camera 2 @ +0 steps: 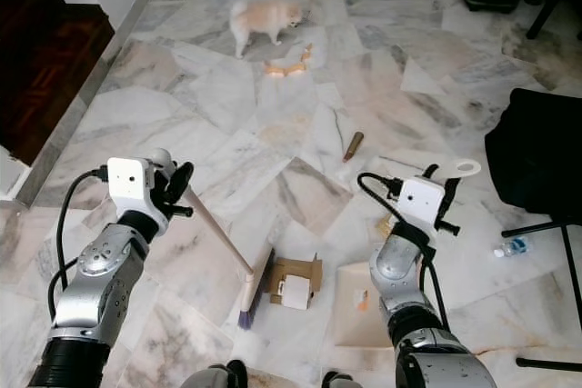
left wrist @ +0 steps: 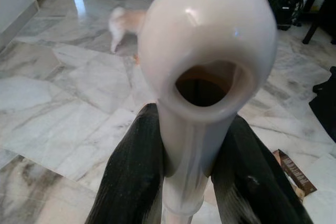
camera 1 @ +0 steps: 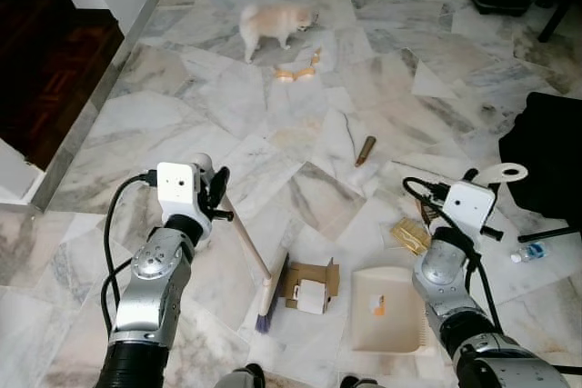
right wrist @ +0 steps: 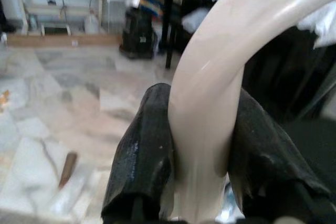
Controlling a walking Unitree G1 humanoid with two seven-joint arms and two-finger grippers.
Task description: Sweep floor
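Note:
My left gripper (camera 1: 216, 190) is shut on the top of a pale broom handle (camera 1: 247, 241). The handle slants down to the broom head (camera 1: 271, 295), whose purple bristles rest on the marble floor. In the left wrist view both fingers (left wrist: 131, 177) clamp the handle's rounded end (left wrist: 207, 51). My right gripper (camera 1: 475, 179) is shut on the cream dustpan's handle (right wrist: 210, 103). The dustpan (camera 1: 386, 311) lies flat on the floor. A torn cardboard box (camera 1: 309, 286) sits between broom head and dustpan.
A brown tube (camera 1: 365, 150), orange scraps (camera 1: 298, 68), a yellow wrapper (camera 1: 411, 235) and a small bottle (camera 1: 529, 253) litter the floor. A small dog (camera 1: 273, 26) stands far ahead. A black chair (camera 1: 546, 156) is at right, a dark wooden step (camera 1: 45, 70) at left.

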